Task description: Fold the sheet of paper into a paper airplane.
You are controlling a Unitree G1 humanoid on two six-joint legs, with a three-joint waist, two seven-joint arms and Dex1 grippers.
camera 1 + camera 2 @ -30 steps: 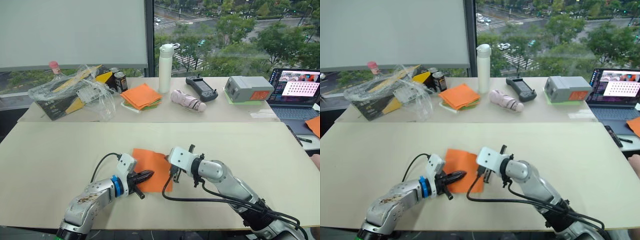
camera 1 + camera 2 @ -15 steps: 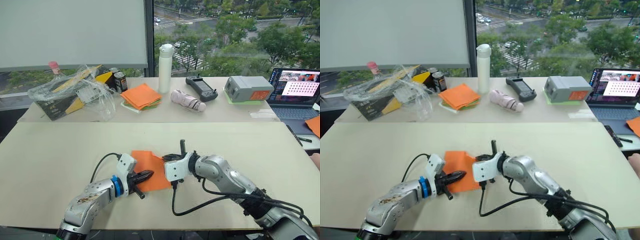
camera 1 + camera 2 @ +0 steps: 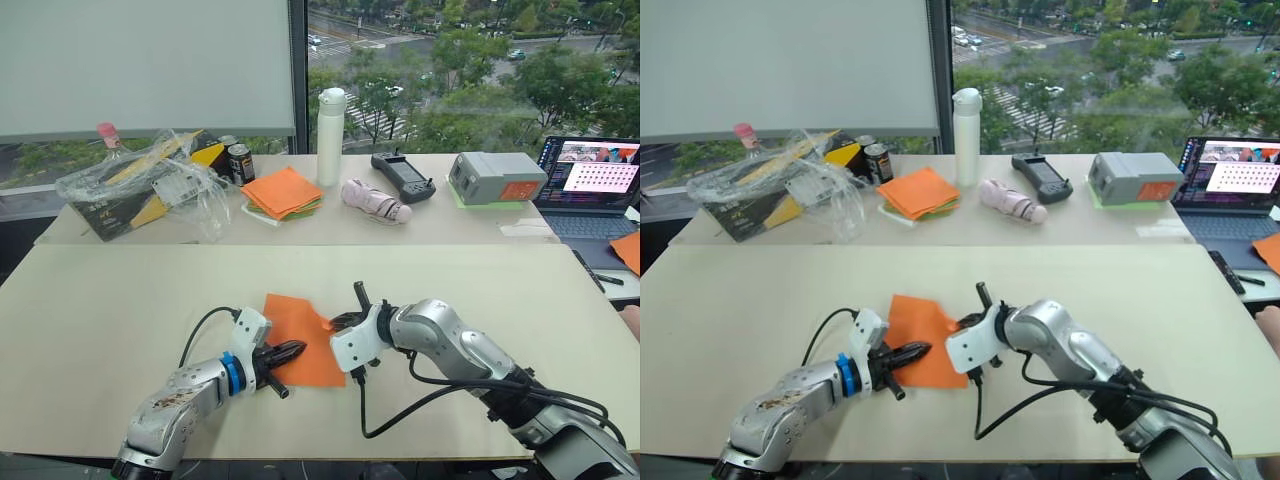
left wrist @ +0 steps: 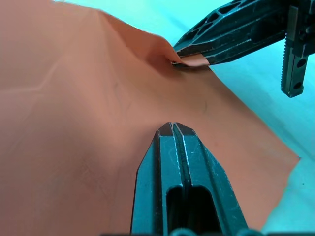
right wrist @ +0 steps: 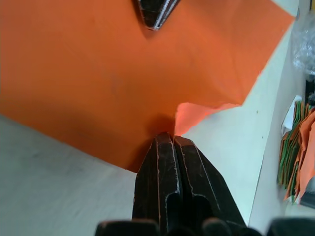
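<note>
The orange sheet of paper [image 3: 297,328] lies flat on the near table between my two arms. My left gripper [image 3: 302,349] is shut, and its tip [image 4: 173,129] rests on about the middle of the paper. My right gripper [image 3: 334,322] is shut on the sheet's right edge. It pinches a small fold of paper [image 5: 189,115] and lifts it slightly off the table. In the left wrist view the right gripper [image 4: 178,59] holds that raised edge. The left gripper's tip [image 5: 155,14] shows across the sheet in the right wrist view.
On the far table stand a pile of orange and green sheets [image 3: 283,192], a white bottle [image 3: 330,137], a pink bundle [image 3: 375,200], a black controller [image 3: 403,176], a grey box [image 3: 497,177], a laptop [image 3: 590,185] and a plastic-wrapped box [image 3: 150,190]. Black cables trail from both wrists.
My right gripper has turned over at the sheet's right edge, raising that edge a little. The left gripper has stayed in place on the paper.
</note>
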